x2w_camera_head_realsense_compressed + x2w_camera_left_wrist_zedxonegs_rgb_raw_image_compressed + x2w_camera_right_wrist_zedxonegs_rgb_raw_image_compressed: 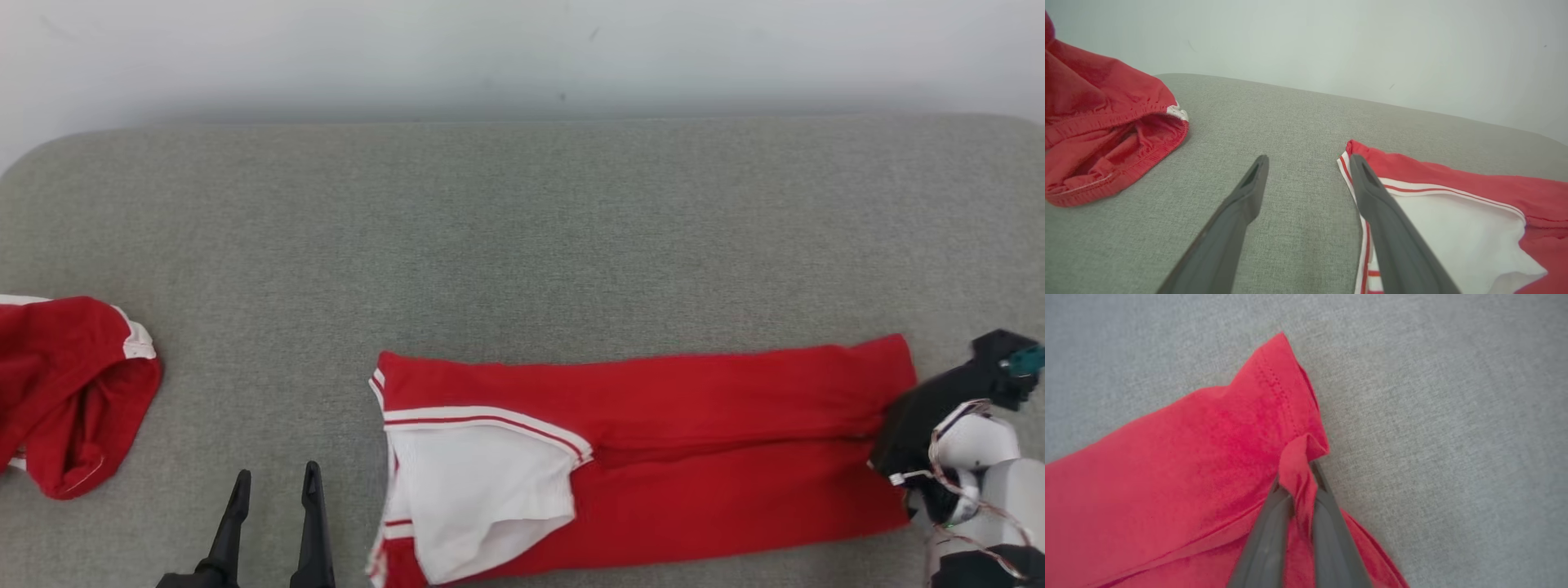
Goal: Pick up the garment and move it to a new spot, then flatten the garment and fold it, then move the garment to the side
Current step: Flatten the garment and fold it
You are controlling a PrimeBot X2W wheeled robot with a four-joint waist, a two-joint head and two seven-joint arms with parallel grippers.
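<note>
Step in hand: folding. The garment (694, 433) lies flat along the near right of the desk (522, 245). My right gripper (1300, 473) is clenched on its right hem. My left gripper (277, 472) stands released, just left of the garment. Next, I judge: carry the hem leftward across the garment.

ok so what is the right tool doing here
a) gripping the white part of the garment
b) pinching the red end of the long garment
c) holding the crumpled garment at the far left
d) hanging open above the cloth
b: in the right wrist view the right tool is shut, with a fold of the red garment bunched between its fingers at the garment's end.
</note>
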